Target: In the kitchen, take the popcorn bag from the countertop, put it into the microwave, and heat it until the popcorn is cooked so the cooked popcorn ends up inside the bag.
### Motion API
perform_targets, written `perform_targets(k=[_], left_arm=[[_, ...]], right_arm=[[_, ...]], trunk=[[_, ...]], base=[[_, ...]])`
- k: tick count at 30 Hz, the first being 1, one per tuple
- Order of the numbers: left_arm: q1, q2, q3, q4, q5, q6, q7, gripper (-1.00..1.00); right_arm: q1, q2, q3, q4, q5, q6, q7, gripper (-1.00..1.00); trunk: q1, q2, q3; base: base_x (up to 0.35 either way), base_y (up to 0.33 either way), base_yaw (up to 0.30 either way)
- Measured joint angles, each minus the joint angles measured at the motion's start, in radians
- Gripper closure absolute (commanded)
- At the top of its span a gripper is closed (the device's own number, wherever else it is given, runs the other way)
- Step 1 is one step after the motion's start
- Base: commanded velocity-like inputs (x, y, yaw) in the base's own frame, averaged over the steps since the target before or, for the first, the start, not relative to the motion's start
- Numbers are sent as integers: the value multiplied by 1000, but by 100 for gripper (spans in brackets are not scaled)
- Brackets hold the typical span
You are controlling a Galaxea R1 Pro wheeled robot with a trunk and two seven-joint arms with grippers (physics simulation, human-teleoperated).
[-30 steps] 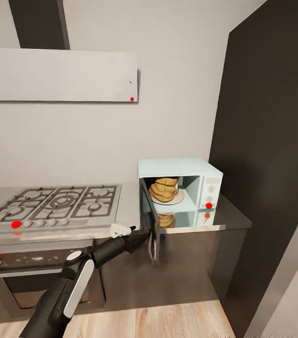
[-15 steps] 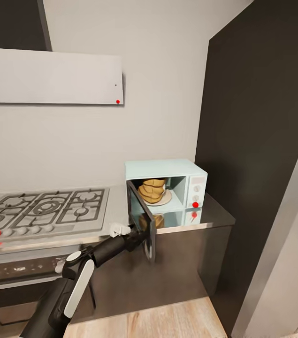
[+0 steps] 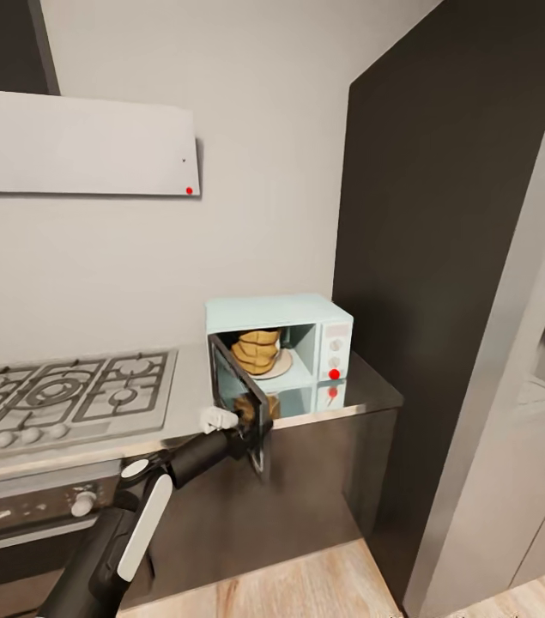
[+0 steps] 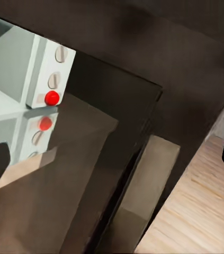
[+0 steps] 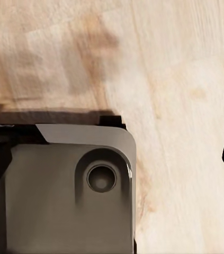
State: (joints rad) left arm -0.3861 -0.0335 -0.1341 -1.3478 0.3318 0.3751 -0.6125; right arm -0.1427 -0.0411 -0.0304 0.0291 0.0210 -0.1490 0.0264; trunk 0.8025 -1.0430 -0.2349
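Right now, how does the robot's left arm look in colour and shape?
The left arm is a thick rounded limb, dark grey to black, with a long white panel on its upper side and a white patch at the joint. It narrows to a black wrist with a small white part beside it. No cables are visible.
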Motion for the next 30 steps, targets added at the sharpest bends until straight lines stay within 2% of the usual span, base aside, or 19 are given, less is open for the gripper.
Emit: perform_targets(k=[15,30], left_arm=[[0,0,0,0,1,0,0,-100],[0,4,5,-8,10,2,-5,-100]], right_arm=[[0,0,-1,0,0,0,0,-100],[0,-7,1,0,4,-1,-1,-100]], trunk=[[0,0,15],[0,0,16]], base=[[0,0,-175],[0,0,-9]])
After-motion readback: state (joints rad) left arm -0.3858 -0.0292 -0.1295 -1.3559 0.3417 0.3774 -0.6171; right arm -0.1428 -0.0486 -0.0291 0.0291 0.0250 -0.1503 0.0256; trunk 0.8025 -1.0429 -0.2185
